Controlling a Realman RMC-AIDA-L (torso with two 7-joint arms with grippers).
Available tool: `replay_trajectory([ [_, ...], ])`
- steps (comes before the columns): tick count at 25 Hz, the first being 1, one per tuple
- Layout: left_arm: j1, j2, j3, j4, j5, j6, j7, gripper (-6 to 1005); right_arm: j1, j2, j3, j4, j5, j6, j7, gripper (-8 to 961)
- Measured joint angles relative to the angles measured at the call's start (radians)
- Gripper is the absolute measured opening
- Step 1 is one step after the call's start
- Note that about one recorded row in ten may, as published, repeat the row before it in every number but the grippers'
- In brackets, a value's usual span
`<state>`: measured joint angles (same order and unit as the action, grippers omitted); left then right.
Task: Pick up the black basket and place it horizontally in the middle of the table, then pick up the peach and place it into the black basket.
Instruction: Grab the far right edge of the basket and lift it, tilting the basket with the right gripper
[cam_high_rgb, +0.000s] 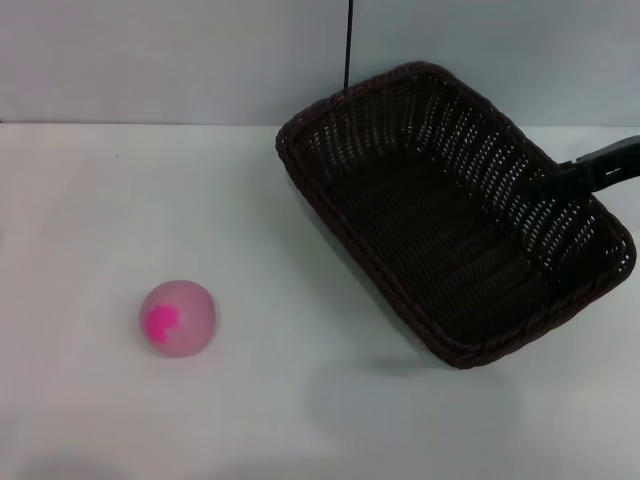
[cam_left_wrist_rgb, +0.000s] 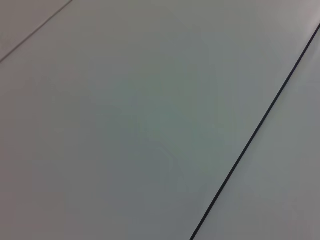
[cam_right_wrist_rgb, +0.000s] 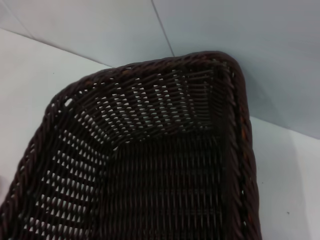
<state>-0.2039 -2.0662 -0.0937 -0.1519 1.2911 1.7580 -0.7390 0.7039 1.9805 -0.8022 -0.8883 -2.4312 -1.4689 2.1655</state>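
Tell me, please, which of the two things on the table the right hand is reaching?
The basket: the right hand is at its far-right rim, while the peach sits alone to the left on the table.

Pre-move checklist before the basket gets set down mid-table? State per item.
1. Right end effector at the black basket far-side rim: ok; whether the fingers are closed on it: cannot tell.
2. Basket oriented horizontally: not ok, it sits diagonal in the head view.
3. Basket at table centre: not ok, it is right of centre, toward the back.
4. Basket interior free of objects: ok.
5. Peach clear of the drop zone: ok, it rests front-left, apart from the basket.
6. Left end effector out of the way: cannot tell, not in any view.
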Motion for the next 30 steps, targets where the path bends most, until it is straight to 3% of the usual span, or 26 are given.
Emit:
replay_trajectory([
  [3, 0.0, 0.0, 0.0, 0.0, -0.001, -0.006, -0.005, 860, -0.005, 0.005, -0.006, -0.001, 0.0, 0.016, -0.005, 788],
  [8, 0.0, 0.0, 0.0, 0.0, -0.002, -0.014, -0.011, 859, -0.008, 0.009, -0.006, 0.004, 0.0, 0.025, -0.03, 660],
  [19, 0.0, -0.001, 0.0, 0.0, -0.002, -0.02, -0.012, 855, -0.02, 0.009, 0.005, -0.003, 0.009, 0.026, -0.031, 216],
  [24, 0.0, -0.002, 0.0, 0.0, -0.001, -0.02, -0.012, 850, -0.035, 0.008, 0.006, -0.006, 0.048, 0.022, -0.033, 186],
  [30, 0.003, -0.002, 0.0, 0.0, -0.001, -0.02, -0.015, 845, -0.114, -0.01, 0.007, -0.04, 0.316, -0.006, -0.045, 183],
])
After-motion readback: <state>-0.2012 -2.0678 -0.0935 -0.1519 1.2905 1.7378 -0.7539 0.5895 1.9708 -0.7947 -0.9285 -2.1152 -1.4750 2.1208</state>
